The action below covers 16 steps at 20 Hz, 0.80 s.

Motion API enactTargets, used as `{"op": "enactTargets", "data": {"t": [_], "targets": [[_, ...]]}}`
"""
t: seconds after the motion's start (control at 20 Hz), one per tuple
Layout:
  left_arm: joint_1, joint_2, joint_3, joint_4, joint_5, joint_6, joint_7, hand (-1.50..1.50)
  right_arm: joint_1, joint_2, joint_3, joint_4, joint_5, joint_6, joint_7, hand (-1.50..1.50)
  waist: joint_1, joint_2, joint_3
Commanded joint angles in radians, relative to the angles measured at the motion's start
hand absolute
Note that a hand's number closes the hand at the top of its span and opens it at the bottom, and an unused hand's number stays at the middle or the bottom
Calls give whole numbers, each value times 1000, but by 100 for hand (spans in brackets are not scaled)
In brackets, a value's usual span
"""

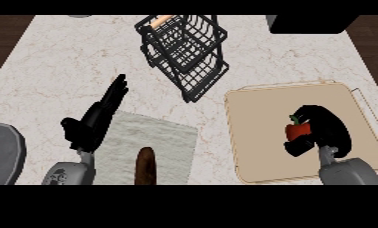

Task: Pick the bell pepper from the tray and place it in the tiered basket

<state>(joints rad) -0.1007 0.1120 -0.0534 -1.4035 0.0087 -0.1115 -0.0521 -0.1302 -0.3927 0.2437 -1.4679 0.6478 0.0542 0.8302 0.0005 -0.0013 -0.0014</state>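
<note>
A red bell pepper (pixel 297 131) with a green stem lies on the beige tray (pixel 258 117) at the right. My right hand (pixel 325 127) is curled round the pepper from its right side, hiding part of it. The black wire tiered basket (pixel 184 52) stands at the back centre of the counter, with a light wooden handle grip at its top. At the left, my left hand (pixel 96 117) rests open with straight fingers pointing away, over the counter.
A grey cloth (pixel 159 142) lies at the front centre with a brown oblong item (pixel 145 166) on it. A black box (pixel 310 23) sits at the back right. A grey round object (pixel 9 152) shows at the left edge.
</note>
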Motion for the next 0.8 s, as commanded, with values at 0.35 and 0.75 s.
{"op": "enactTargets", "data": {"t": [0.35,0.75], "targets": [[-19,-20,22,72,-21,6,-47,0,207,141,126,-287,295,-61,304,150,-30,-4,-2],[-1,-1,37,33,-12,3,-35,0,348,293,266,-547,652,-168,449,150,-25,-7,0]]}}
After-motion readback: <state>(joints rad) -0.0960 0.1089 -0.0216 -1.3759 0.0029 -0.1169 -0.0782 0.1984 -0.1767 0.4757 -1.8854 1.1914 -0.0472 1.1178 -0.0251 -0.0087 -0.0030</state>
